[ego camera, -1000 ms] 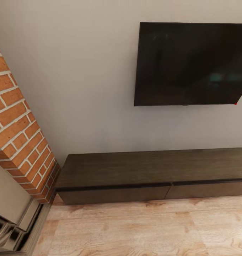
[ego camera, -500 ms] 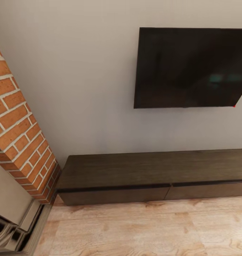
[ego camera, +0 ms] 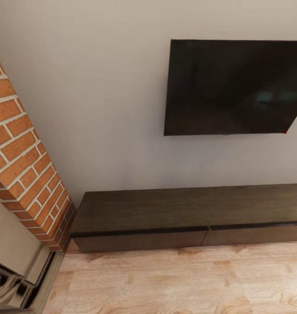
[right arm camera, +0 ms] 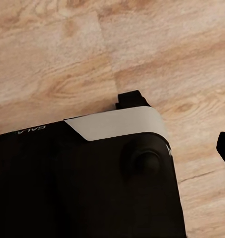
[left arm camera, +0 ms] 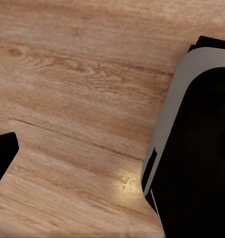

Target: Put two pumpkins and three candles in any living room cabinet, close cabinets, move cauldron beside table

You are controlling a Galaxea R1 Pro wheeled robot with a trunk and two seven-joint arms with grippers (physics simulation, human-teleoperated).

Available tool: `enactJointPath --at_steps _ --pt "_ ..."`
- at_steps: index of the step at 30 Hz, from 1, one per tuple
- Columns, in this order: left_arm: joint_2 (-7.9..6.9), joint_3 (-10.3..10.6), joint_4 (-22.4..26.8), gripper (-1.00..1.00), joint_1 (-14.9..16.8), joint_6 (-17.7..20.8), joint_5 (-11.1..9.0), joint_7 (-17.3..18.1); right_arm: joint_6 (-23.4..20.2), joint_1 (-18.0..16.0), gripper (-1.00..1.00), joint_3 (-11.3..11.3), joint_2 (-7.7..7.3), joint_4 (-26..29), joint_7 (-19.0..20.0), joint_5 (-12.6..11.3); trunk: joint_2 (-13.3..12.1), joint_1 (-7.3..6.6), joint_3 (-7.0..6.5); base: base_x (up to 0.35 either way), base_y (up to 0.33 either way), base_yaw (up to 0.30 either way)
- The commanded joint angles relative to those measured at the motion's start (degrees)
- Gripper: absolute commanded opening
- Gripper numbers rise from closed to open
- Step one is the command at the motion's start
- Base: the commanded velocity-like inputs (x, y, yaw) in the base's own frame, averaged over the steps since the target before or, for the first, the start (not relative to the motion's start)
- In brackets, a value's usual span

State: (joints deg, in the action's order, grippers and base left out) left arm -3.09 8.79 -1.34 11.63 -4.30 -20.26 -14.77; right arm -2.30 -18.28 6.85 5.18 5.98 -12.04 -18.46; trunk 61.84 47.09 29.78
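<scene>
Between the earlier head pictures and this one the whole view has slid downward a little, so the television (ego camera: 235, 87) sits lower in the picture and a touch more wall shows above it; that is the camera tilting, not the things shifting; the low dark cabinet (ego camera: 187, 216) stands along the wall with its 2 fronts flush and shut, a thin dark gap running above them, and nothing rests on its top; beside it at the left rises the brick fireplace (ego camera: 22, 157), and pale wooden floor (ego camera: 174, 279) runs in front. Neither pumpkin, candle nor cauldron is to be seen here, so where they lie I cannot tell (they may be shut inside the cabinet or somewhere else in the room). Both wrist views look down at the same floor past the robot's dark base (left arm camera: 196, 148); a black tip shows at the edge of each, yet how far apart the jaws of either gripper stand, or whether they hold anything, I cannot tell. My judgement is that the robot is in transit or looking about; the scene fits a cabinet awaiting its load as well as one filled and closed again; the next move calls for finding the task's things by sight.
</scene>
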Motion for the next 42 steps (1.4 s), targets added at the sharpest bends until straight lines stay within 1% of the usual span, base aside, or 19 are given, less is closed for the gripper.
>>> enactJointPath --at_steps 1,10,15,21,31,36,42 --pt "0.0 0.0 0.0 1.0 0.0 0.0 0.0 0.0 0.0 0.0 1.0 0.0 0.0 0.0 0.0 0.0 -0.4 -0.23 -0.19 0.0 0.0 0.0" --pt "0.01 0.0 0.0 1.0 0.0 0.1 0.0 0.0 -0.4 0.0 1.0 0.0 0.0 0.0 0.0 0.3 -4.0 -2.2 -1.8 0.0 0.0 0.0" --pt "0.01 -0.1 0.0 1.0 0.0 0.2 0.0 0.0 -0.2 0.0 1.0 0.0 0.0 -1.1 0.1 0.5 -4.0 -2.2 -1.8 0.0 0.0 0.0" --pt "-0.02 -0.1 0.0 1.0 0.0 0.3 -0.1 0.0 -0.3 0.0 1.0 0.0 0.0 -1.4 0.0 0.0 -4.0 -2.2 -1.8 0.0 0.0 0.0" --pt "0.01 -0.1 0.0 1.0 0.0 0.4 -0.1 0.1 -0.3 0.0 1.0 0.0 0.07 -1.7 0.0 0.0 -4.0 -2.2 -1.8 0.0 0.0 0.0" --pt "-0.04 -0.1 0.0 1.0 0.0 0.6 -0.1 0.5 -0.3 0.0 1.0 0.1 0.09 -1.8 0.1 0.0 -6.0 -3.3 -2.7 0.0 0.0 0.0" --pt "-0.08 -0.1 0.0 1.0 0.0 2.2 0.0 0.9 -0.7 0.0 1.0 0.0 0.07 -3.1 0.3 0.0 -8.4 -4.62 -3.78 0.0 0.0 0.0"
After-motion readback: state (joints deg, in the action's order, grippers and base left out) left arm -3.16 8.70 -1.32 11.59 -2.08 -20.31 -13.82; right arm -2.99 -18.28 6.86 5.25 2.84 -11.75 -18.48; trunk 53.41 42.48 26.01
